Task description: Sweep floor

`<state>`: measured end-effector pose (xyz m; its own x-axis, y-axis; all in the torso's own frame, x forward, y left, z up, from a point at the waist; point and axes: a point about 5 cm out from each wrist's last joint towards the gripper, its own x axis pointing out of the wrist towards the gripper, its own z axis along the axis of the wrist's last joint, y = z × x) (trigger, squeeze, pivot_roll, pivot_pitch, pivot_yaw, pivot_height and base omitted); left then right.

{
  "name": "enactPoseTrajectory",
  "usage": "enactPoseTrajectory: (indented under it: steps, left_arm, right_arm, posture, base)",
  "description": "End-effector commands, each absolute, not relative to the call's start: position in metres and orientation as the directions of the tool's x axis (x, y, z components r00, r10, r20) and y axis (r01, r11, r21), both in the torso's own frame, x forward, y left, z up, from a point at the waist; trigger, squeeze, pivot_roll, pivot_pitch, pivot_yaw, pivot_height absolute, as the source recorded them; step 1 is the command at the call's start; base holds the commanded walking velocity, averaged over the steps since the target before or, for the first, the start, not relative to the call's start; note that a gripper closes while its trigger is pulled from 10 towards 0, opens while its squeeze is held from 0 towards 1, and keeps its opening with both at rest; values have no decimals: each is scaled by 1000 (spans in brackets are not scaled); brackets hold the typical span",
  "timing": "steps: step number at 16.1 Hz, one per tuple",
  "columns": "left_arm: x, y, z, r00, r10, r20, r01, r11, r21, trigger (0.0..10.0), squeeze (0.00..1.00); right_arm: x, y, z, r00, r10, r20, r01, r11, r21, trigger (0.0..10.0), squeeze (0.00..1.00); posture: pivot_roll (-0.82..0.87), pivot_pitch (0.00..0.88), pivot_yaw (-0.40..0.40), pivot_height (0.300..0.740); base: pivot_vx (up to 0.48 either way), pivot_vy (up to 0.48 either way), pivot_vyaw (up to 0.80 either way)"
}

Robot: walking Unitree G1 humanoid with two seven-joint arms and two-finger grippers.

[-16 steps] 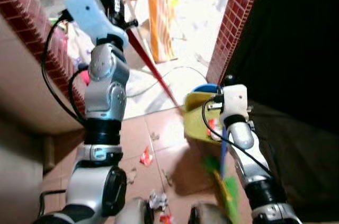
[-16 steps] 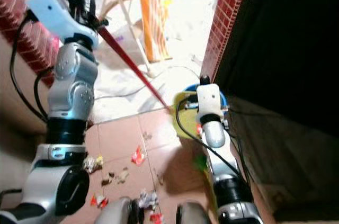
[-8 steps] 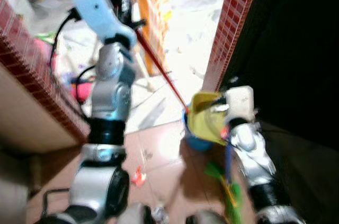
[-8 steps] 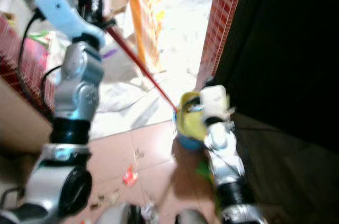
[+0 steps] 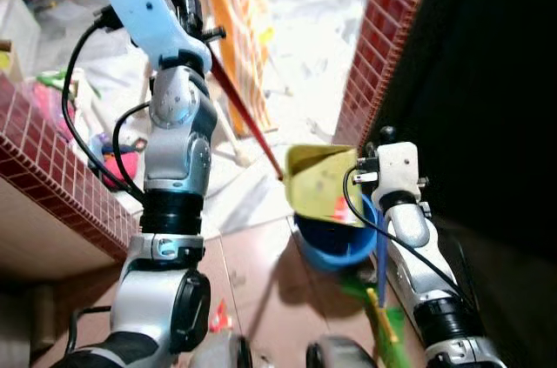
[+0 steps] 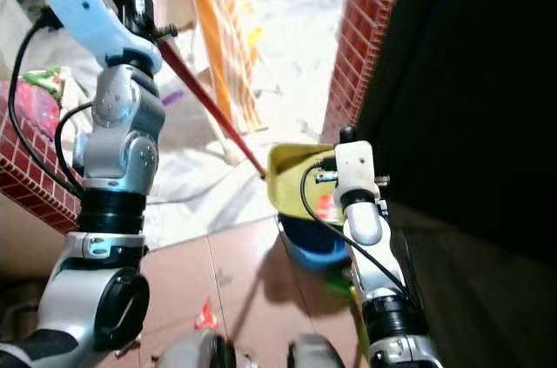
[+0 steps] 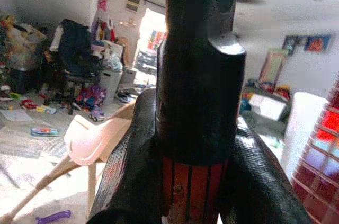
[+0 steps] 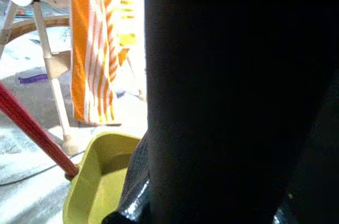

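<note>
Left pincer (image 7: 193, 181) clamped on red dustpan handle (image 5: 246, 116), raised high. Right pincer: finger state unclear; yellow dustpan (image 5: 324, 185) tilted over blue bucket (image 5: 335, 246).

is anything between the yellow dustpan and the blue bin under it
Nothing visible. The yellow dustpan, on its red handle held in the left hand, hangs tilted right over the blue bin, with open air between.
</note>
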<state>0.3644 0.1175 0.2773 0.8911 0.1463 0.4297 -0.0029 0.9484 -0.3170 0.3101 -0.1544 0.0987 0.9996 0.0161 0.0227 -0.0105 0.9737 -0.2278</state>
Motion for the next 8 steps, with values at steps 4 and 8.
enactPoseTrajectory:
  steps: [4,8]
  left_arm:
    - [352,112,297,808,120,577,16,974,-225,10000,0]
    - [347,96,286,821,62,567,80,972,-222,10000,0]
  right_arm:
    - [312,-146,107,997,45,57,-33,978,-208,10000,0]
    - [312,-146,106,997,47,55,-35,978,-207,10000,0]
  posture:
    - [-96,91,46,740]
    - [-95,92,46,740]
  base:
    - [120,0,0]
    - [0,0,0]
